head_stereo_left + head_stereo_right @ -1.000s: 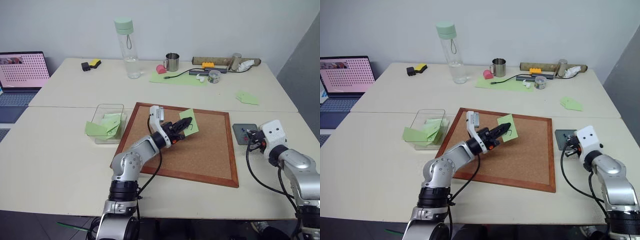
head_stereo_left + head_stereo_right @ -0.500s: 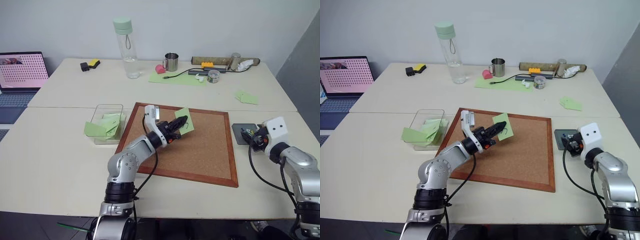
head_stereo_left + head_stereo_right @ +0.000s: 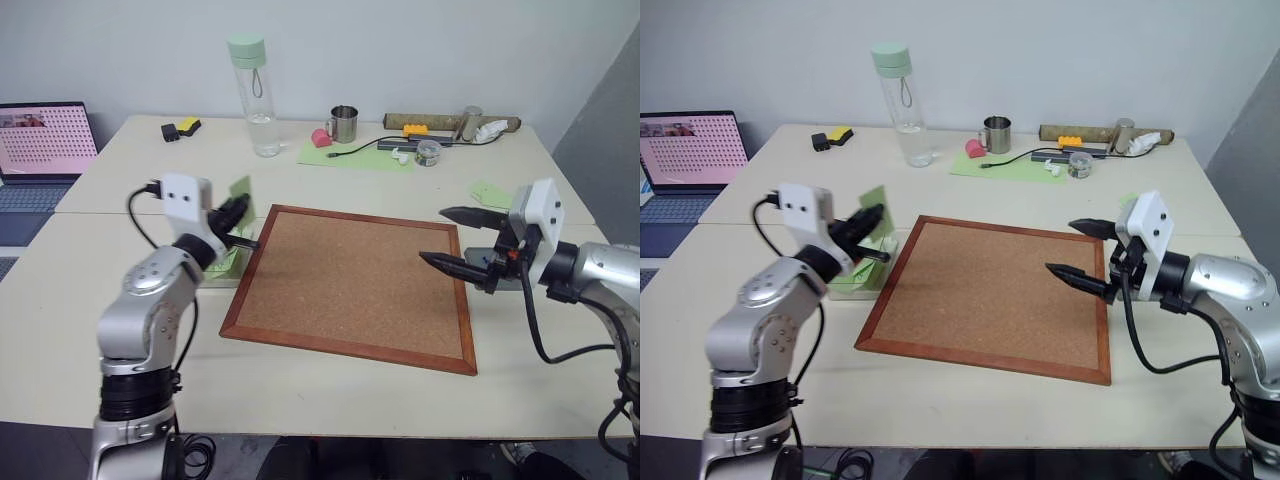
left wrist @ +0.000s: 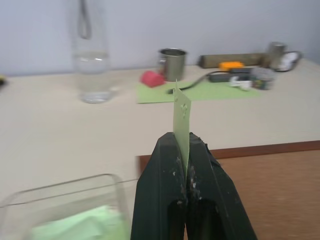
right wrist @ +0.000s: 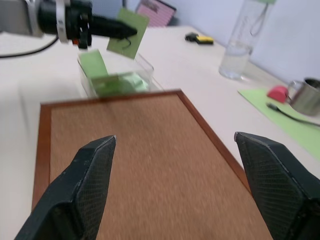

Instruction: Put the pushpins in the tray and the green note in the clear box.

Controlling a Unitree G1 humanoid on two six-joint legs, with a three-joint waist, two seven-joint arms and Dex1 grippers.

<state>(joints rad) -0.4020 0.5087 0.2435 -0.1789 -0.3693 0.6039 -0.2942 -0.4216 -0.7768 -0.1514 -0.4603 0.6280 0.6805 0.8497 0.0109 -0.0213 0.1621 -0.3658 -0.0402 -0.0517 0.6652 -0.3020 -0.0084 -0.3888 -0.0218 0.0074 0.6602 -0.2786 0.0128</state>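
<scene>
— Green note first: we have it clamped edge-on between the fingers of our left end effector, held above the near rim of the clear box, at the cork board's left edge.

— So the step is the drop. How do we do it well?

— We bring the note over the middle of the box, lower it until its bottom edge is inside the walls, then part the fingers. Paper drifts, so a high release would likely send it onto the bench.

— Other green notes already lie in there, one leaning over the wall.

— Then we come in beside that one, not through it, or we may knock it out.

— And the right side?

— Our right end effector hangs over the board's right edge with its fingers wide apart, holding nothing. We can only partly make out the tray from here, and cannot make out pushpins, so we judge that part unconfirmed.
</scene>
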